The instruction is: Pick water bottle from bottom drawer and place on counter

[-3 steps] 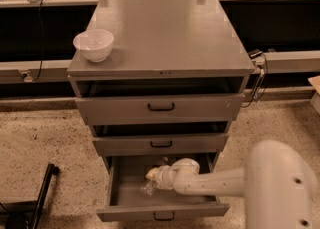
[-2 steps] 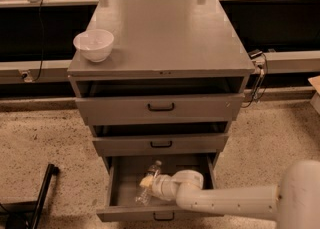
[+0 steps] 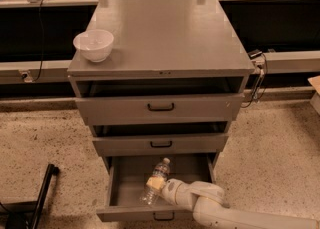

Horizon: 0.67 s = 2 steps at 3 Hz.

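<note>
The water bottle (image 3: 159, 170), clear with a white cap, is held tilted off the floor of the open bottom drawer (image 3: 127, 189), cap toward the back. My gripper (image 3: 155, 183) reaches into the drawer from the right, its yellowish fingers closed around the bottle's middle. The bottle's lower end is clear of the drawer floor. The counter (image 3: 165, 33) is the grey cabinet top above. The white arm (image 3: 210, 205) crosses the drawer's front right corner.
A white bowl (image 3: 93, 45) stands at the counter's front left corner. The two upper drawers (image 3: 160, 107) are slightly open. A black stand leg (image 3: 39, 198) lies on the floor at left. A pale ledge (image 3: 292, 60) with a cable runs behind.
The gripper has lifted the bottle off the drawer floor. The bottle now shows more fully, tilted with its cap up toward the back.
</note>
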Motion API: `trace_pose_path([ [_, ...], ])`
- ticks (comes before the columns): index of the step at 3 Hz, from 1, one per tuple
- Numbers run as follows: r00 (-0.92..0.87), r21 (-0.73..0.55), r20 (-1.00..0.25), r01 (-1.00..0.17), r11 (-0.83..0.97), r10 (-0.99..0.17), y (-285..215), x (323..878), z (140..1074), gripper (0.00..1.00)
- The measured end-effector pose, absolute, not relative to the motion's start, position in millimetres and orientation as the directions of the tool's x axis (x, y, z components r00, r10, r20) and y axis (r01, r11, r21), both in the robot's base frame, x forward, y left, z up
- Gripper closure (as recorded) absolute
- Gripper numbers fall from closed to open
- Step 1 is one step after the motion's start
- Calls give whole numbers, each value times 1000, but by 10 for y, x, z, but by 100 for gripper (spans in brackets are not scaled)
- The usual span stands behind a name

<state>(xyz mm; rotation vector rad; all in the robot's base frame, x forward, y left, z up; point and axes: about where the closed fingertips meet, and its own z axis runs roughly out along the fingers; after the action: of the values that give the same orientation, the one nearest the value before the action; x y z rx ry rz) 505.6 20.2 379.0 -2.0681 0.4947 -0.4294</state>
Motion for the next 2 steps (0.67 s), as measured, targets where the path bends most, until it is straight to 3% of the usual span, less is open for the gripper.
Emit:
trace_pose_path([
  [1, 877, -843, 96, -180, -506, -471, 197, 5027, 3782, 100],
  [2, 901, -894, 169, -31, -447, -400, 299, 4939, 4528, 100],
])
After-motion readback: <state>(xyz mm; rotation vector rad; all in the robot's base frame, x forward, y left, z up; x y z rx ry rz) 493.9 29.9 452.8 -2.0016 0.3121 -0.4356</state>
